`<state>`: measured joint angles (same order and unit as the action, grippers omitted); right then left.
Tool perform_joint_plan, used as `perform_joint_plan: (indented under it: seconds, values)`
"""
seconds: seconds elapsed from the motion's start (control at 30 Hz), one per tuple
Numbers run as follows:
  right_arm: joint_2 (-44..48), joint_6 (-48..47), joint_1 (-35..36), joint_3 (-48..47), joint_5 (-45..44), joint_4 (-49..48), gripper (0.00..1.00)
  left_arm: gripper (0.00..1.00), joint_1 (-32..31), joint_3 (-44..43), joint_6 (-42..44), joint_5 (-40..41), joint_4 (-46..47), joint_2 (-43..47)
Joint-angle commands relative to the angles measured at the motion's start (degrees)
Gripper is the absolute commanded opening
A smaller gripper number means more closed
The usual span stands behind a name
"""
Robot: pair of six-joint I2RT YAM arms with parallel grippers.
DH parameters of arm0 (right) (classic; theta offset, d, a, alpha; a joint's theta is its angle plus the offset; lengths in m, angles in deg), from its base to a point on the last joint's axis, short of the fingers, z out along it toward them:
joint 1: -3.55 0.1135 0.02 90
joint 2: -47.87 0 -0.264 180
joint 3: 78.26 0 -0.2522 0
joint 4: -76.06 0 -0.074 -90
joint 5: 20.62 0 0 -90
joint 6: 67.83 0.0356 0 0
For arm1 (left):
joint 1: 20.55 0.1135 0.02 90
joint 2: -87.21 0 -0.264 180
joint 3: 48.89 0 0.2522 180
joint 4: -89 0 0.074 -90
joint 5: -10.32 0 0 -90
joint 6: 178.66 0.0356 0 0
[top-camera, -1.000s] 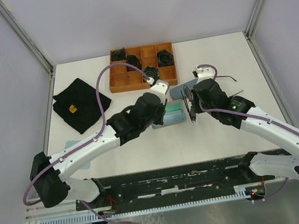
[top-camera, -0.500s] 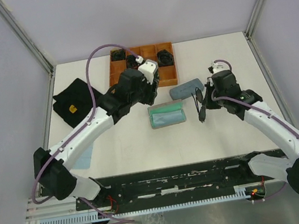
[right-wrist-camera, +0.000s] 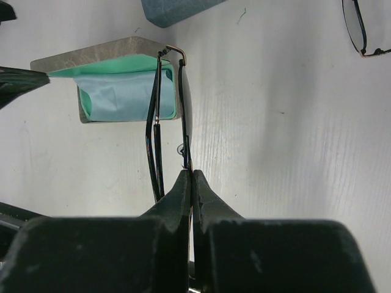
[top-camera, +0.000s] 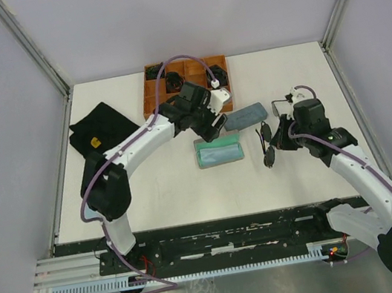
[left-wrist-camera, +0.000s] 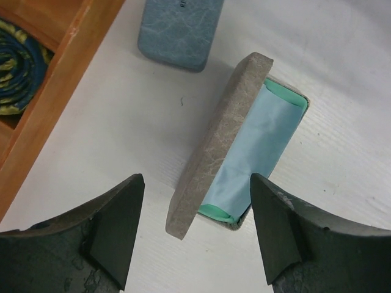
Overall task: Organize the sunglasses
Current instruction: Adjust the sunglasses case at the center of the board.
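A folded pair of thin dark wire sunglasses (right-wrist-camera: 185, 104) hangs from my right gripper (right-wrist-camera: 191, 174), which is shut on the frame's edge. In the top view this pair (top-camera: 264, 142) sits just right of the open grey case (top-camera: 219, 150) with its teal lining (right-wrist-camera: 122, 91). A second pair of sunglasses (right-wrist-camera: 357, 30) lies flat on the table at the far right. My left gripper (left-wrist-camera: 195, 183) stands open and empty over the table, at the case's raised lid (left-wrist-camera: 214, 146). From above, the left gripper (top-camera: 211, 125) is just behind the case.
A closed blue-grey case (top-camera: 244, 116) lies behind the open one. The orange compartment tray (top-camera: 156, 108) holds dark coiled bundles (left-wrist-camera: 15, 67) at the back. A black cloth (top-camera: 104, 135) lies at the left.
My left gripper has opened wide and its arm has swung back toward the tray. The right gripper has carried the sunglasses to the right, away from the open case.
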<state>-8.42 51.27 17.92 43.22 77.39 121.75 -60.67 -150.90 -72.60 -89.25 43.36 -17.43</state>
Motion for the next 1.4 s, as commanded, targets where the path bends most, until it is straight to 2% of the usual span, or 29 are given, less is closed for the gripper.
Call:
perform_joint_plan:
  seconds: [0.0,0.27,0.5,0.7,0.87,1.37]
  values:
    - [1.9,-0.5,-0.4,0.6,1.5,-0.9,0.0,0.78,-0.1,-5.7,5.9,-4.6,-2.1,-3.3]
    - [1.9,-0.8,-0.4,0.9,2.2,-1.0,0.0,0.79,-0.1,-8.2,7.0,-4.3,-2.2,-7.9]
    - [1.9,-1.1,-0.4,0.5,2.4,-0.7,0.0,0.73,-0.1,-8.7,7.3,-6.5,-3.0,-9.7]
    - [1.9,-1.4,-0.4,0.5,2.5,-0.5,0.0,0.62,-0.2,-9.0,7.7,-6.8,-4.2,-11.2]
    - [2.1,-1.6,-0.4,0.3,2.5,-0.4,0.0,0.48,-0.3,-9.0,7.8,-7.0,-4.9,-11.3]
    - [2.7,-1.8,-0.4,0.8,2.3,-0.6,0.0,0.29,-1.1,-7.6,6.7,-7.8,-6.0,-10.0]
